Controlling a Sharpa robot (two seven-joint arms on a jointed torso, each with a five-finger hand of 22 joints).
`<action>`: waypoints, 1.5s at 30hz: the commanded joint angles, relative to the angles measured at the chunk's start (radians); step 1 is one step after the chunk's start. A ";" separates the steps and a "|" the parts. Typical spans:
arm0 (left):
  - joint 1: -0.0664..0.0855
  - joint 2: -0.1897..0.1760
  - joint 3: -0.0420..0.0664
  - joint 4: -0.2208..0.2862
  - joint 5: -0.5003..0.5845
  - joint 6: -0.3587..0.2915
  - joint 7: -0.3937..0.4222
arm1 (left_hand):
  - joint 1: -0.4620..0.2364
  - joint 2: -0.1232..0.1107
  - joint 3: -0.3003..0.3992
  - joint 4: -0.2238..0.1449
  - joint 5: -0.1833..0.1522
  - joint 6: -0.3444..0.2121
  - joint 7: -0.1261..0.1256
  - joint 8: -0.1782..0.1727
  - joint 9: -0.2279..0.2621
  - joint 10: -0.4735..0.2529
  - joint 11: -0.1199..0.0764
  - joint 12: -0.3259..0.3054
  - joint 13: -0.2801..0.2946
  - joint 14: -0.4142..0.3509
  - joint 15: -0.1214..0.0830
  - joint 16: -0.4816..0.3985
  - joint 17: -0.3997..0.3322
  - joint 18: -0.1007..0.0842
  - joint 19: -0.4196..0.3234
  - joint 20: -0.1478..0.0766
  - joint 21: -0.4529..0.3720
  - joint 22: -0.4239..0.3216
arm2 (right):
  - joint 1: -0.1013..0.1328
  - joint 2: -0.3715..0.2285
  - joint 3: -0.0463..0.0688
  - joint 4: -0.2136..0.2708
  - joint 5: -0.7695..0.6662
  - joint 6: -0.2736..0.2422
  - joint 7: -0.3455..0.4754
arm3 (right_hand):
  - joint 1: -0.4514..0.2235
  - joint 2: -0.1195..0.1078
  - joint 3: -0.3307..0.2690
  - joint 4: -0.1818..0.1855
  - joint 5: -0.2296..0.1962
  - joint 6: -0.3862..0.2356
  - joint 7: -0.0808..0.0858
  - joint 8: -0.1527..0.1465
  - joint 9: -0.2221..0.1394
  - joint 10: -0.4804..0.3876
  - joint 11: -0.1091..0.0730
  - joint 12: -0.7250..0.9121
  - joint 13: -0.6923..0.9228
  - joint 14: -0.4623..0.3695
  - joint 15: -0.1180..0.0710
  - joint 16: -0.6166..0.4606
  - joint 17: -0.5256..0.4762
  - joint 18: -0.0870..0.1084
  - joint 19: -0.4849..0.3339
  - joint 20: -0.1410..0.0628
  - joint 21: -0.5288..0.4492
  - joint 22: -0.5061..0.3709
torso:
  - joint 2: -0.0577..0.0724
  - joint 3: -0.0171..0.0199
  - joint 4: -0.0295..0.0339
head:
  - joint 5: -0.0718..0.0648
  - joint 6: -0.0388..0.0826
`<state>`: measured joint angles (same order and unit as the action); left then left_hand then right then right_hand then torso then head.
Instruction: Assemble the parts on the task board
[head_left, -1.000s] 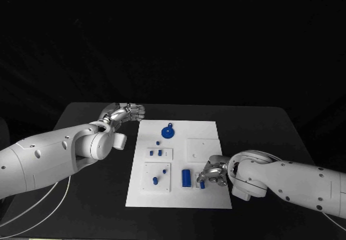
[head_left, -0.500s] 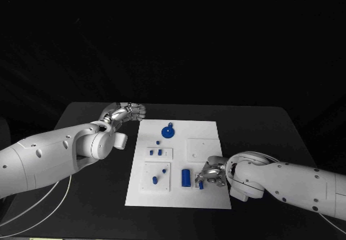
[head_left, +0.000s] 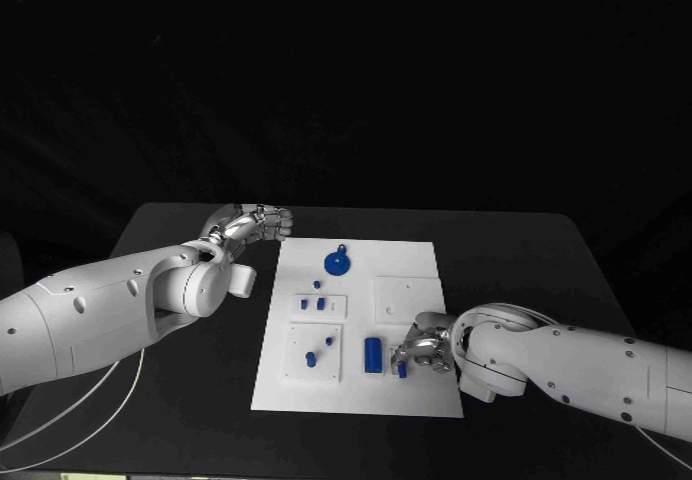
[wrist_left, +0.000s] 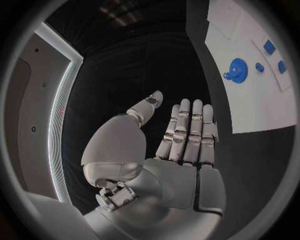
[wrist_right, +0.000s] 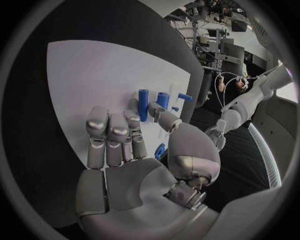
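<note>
On the board's (head_left: 411, 395) near edge, the right hand (head_left: 421, 350) pinches a blue part (head_left: 401, 368); beside its far corner, the left hand (head_left: 254, 226) holds nothing, fingers straight.

A black desk (head_left: 534, 250) spreads beneath and around the fingers, its bare matte surface reaching out on the far and left sides of them. Two thin white cables (head_left: 87, 425) lie on the desk's near corner, well apart from the fingers.
</note>
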<state>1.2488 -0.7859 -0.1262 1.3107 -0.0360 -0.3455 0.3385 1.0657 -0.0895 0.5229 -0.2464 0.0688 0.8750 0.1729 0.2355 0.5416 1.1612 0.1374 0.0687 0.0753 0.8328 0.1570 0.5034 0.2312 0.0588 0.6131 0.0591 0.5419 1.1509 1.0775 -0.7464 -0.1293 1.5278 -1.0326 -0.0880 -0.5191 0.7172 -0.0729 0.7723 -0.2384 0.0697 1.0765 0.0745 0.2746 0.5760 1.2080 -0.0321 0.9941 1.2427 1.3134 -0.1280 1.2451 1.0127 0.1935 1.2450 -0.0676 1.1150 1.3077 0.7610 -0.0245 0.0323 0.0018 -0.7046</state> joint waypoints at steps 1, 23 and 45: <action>0.001 0.002 0.001 0.002 -0.001 0.008 0.005 | -0.010 0.003 0.002 0.006 -0.003 -0.007 -0.003 0.005 -0.001 -0.001 0.004 0.005 -0.001 -0.001 0.008 -0.006 0.001 0.010 -0.004 0.004 -0.005 0.002 | -0.003 0.006 -0.002 -0.003 -0.010 0.007 0.013 | -0.011 -0.003 -0.011 -0.001 -0.004 0.001 0.004 -0.006 -0.003 0.002 0.000 -0.004 0.001 0.002 -0.007 -0.003 0.001 0.068 0.002 0.000 0.003 0.014 | 0.000 0.0000 -0.0002 | 0.001 0.001; 0.001 0.002 0.001 0.002 -0.001 0.005 0.004 | -0.010 0.003 0.002 0.007 -0.003 -0.007 -0.003 0.005 -0.001 -0.001 0.004 0.005 -0.001 -0.002 0.008 -0.007 0.002 0.010 -0.005 0.005 -0.006 0.003 | -0.003 0.001 -0.003 0.006 -0.010 -0.004 0.032 | -0.046 -0.077 -0.069 0.017 -0.021 -0.002 0.002 -0.004 0.001 0.001 -0.002 -0.004 0.004 0.001 -0.009 -0.004 0.003 0.068 0.003 -0.007 0.000 0.011 | 0.000 0.0006 -0.0003 | 0.008 0.004; 0.001 0.000 0.001 0.002 -0.001 0.003 0.003 | -0.009 0.002 0.002 0.007 -0.003 -0.007 -0.003 0.006 -0.002 -0.001 0.003 0.005 -0.001 -0.002 0.009 -0.009 0.004 0.010 -0.006 0.005 -0.007 0.004 | -0.003 -0.045 -0.003 0.050 -0.023 -0.009 0.041 | -0.048 -0.087 -0.077 0.023 -0.021 -0.002 0.002 -0.004 0.003 0.001 -0.002 -0.004 0.004 0.001 -0.010 -0.004 0.003 0.068 0.003 -0.009 0.000 0.011 | 0.000 0.0005 -0.0007 | 0.009 0.007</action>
<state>1.2488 -0.7867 -0.1263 1.3102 -0.0361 -0.3460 0.3359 1.0657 -0.0895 0.5251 -0.2443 0.0688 0.8750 0.1728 0.2354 0.5409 1.1612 0.1374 0.0687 0.0756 0.8289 0.1608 0.4994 0.2337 0.0510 0.6095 0.0626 0.5419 1.1538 1.0753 -0.7895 -0.1318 1.5755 -1.0409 -0.0993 -0.4918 0.6665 -0.1502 0.7024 -0.2151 0.0535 1.0782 0.0727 0.2659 0.5774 1.2080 -0.0321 0.9942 1.2454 1.3145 -0.1329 1.2451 1.0144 0.1948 1.2503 -0.0695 1.1150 1.3074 0.7611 -0.0242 0.0316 0.0110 -0.6982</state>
